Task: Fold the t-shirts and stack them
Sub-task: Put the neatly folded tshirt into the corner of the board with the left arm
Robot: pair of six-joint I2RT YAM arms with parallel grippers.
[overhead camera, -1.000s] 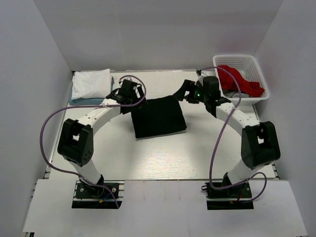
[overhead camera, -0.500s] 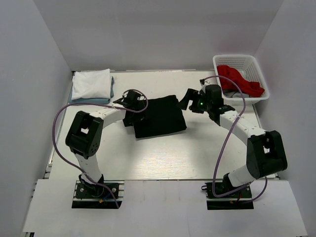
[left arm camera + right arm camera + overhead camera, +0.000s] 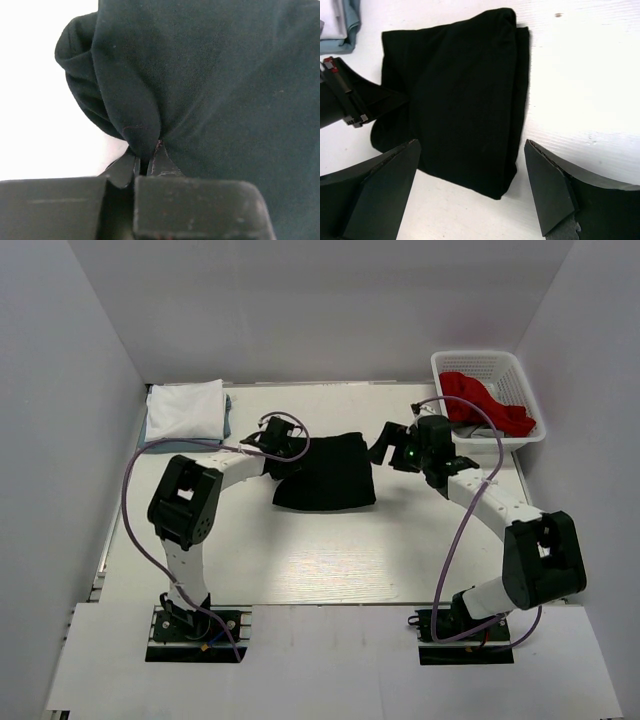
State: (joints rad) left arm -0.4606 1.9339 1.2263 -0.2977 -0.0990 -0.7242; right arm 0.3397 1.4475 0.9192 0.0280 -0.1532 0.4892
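T-shirts occupy two stations on the counter (image 3: 330,560), a pale, smooth, matte board with faint grain. Plain white walls (image 3: 330,310) box it in on the left, far and right sides.

1. Far left corner: I see a folded white t-shirt (image 3: 185,408), soft and pillow-like. It lies on a light blue-grey t-shirt (image 3: 337,47), of which only the edge shows.
2. Left of centre: the left claw (image 3: 148,161) is pinched tight on a gathered fold at the left edge of the black t-shirt (image 3: 325,475). The cloth bunches into a rounded lump at the fingertips.
3. Mid-counter: the black t-shirt is folded to a rough rectangle. The fabric is matte and fine-knit, with layered edges along its right side.
4. Right of centre: the right claw (image 3: 471,150) is spread wide and holds nothing. It sits near the far right corner of the black t-shirt. Its fingers (image 3: 380,190) are dark and wedge-shaped.
5. Far right corner: I see a rectangular white plastic mesh basket (image 3: 500,365) containing crumpled red cloth (image 3: 480,400).
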